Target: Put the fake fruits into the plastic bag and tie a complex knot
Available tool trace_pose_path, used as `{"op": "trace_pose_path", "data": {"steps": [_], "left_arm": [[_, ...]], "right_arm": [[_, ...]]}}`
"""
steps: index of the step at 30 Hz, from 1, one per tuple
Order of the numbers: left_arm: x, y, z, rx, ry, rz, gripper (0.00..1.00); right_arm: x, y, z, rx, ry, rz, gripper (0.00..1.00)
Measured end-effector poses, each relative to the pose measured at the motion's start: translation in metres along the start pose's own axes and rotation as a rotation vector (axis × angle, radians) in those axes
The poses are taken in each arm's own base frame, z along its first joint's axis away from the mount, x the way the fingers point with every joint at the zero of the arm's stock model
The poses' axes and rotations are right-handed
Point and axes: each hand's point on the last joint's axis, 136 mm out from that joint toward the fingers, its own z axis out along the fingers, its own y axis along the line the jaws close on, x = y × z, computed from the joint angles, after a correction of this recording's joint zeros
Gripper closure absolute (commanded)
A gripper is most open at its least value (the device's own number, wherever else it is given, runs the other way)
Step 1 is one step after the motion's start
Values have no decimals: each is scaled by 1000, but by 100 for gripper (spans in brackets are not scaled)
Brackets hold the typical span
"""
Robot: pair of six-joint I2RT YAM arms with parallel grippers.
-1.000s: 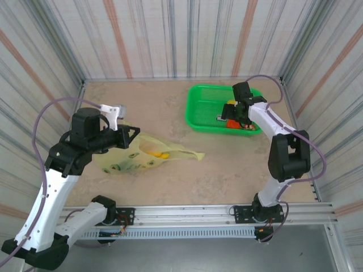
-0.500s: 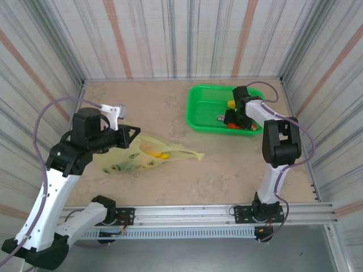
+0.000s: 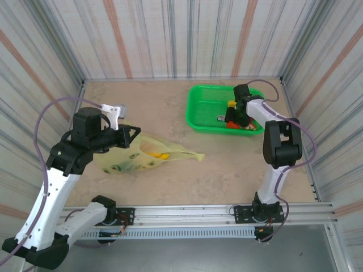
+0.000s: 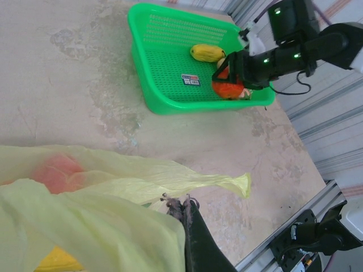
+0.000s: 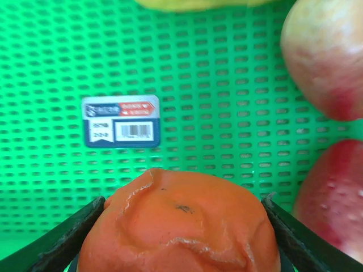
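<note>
Between the fingers of the right pincer (image 5: 181, 201) sits a dented orange fruit (image 5: 178, 232). Both dark fingers (image 5: 62, 243) press against its sides, so the pincer is grasping it low inside the green basket (image 5: 198, 68). Just beyond its tips a barcode sticker (image 5: 120, 120) lies on the basket floor, and farther ahead is a yellow fruit (image 4: 207, 52). Off the right-hand finger, as the wrist camera sees it, are a pale red apple (image 5: 326, 56) and, nearer, a deeper red fruit (image 5: 334, 192), which is just beside that finger.

Well apart, across the table (image 3: 170, 102), the left pincer (image 3: 133, 131) is clenched on a bunched edge of the plastic bag (image 3: 142, 156). Around and behind its finger (image 4: 193, 243) the thin yellow-green film spreads slack on the table. One handle strip (image 4: 227, 181) trails ahead of the pincer towards the basket. Through the film, a pinkish-red fruit (image 4: 57, 170) and a yellow piece (image 4: 57, 262) show inside the bag.
</note>
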Motion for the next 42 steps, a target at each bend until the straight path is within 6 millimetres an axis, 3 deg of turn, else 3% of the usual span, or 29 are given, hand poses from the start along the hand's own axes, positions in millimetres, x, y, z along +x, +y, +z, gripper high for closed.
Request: {"op": "trace_pose_path", "data": {"steps": [6, 11, 16, 20, 23, 25, 30, 33, 38, 42], "left_arm": [[0, 0, 0, 0, 0, 0, 100], [0, 0, -1, 0, -2, 0, 100], [0, -1, -2, 2, -6, -2, 100], [0, -1, -3, 3, -7, -2, 100], [0, -1, -4, 3, -7, -5, 100], [0, -2, -5, 3, -8, -6, 100], [0, -3, -8, 5, -14, -6, 100], [0, -3, -9, 5, -13, -6, 100], [1, -3, -9, 4, -11, -7, 100], [2, -3, -9, 3, -7, -9, 100]], "right_arm": [[-24, 31, -78, -193, -185, 11, 47], [-9, 77, -135, -412, -272, -42, 47], [41, 141, -161, -626, -226, -164, 47], [110, 206, -183, -771, -134, -349, 47], [158, 241, -203, -876, -84, -476, 47], [182, 254, -211, -919, -58, -545, 47], [223, 273, -211, -976, 10, -650, 47], [233, 278, -192, -961, 61, -662, 47], [249, 280, -144, -881, 159, -660, 49], [249, 284, -124, -845, 199, -650, 48]]}}
